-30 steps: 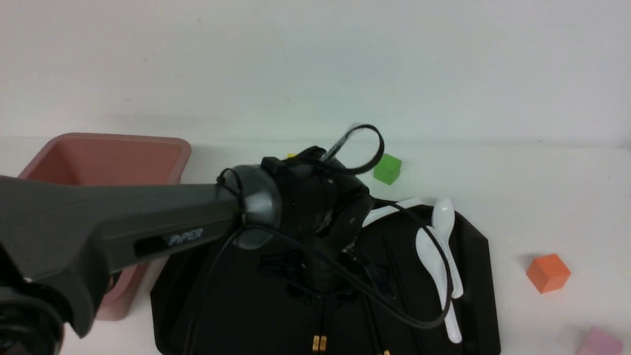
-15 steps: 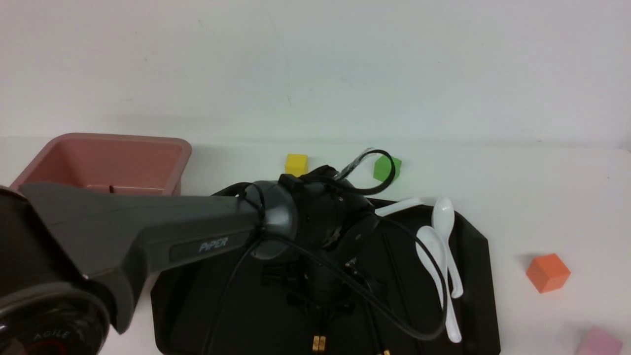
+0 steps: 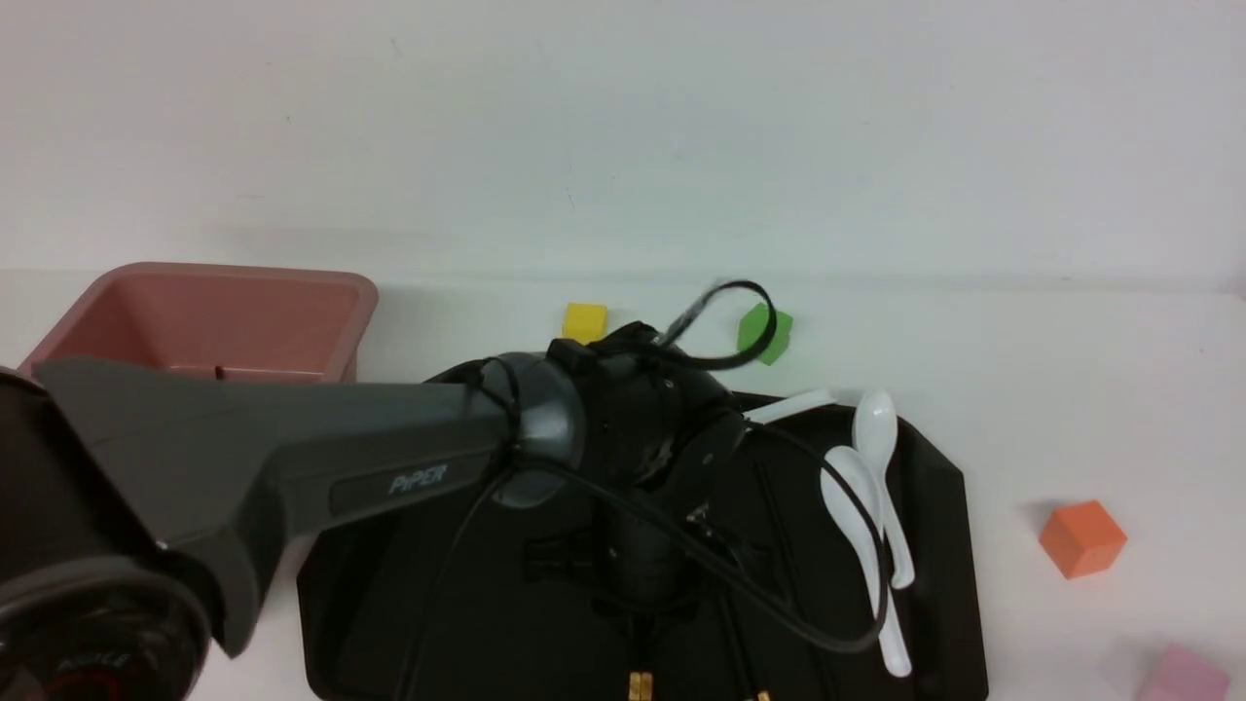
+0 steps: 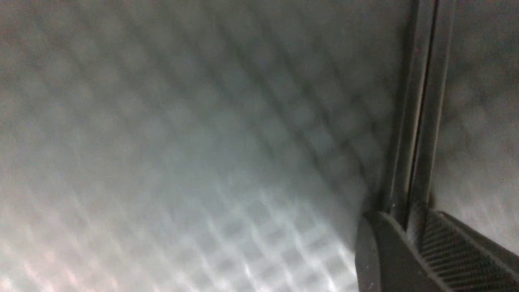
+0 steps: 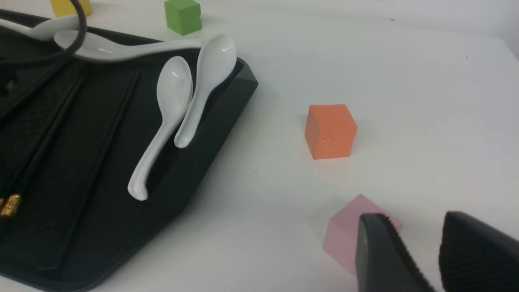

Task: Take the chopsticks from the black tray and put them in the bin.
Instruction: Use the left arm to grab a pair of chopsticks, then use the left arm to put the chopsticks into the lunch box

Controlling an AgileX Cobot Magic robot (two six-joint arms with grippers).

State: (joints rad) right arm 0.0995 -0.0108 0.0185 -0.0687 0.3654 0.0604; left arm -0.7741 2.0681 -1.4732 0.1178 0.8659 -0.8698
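The black tray [image 3: 934,506] lies in the middle of the table with black chopsticks on it; gold ends [image 3: 638,684] show at its near edge. My left gripper [image 3: 638,584] points down onto the tray, mostly hidden under its own wrist. In the left wrist view the left gripper [image 4: 407,219] is shut on a pair of chopsticks [image 4: 421,121] running out between its pads. More chopsticks [image 5: 52,134] lie flat on the tray [image 5: 211,134]. The pink bin [image 3: 224,312] stands at the far left. My right gripper [image 5: 415,219] hangs open over the table, nothing in it.
Several white spoons [image 3: 861,497] lie on the tray's right side. Small blocks sit on the table: yellow [image 3: 585,322], green [image 3: 764,333], orange [image 3: 1082,537] and pink [image 3: 1183,675]. The pink block [image 5: 348,235] lies just beside the right gripper's fingers. A black cable loops over the tray.
The left arm has dropped lower onto the tray and its jaws have closed on the pair of chopsticks, whose gold ends slid slightly toward the near edge.
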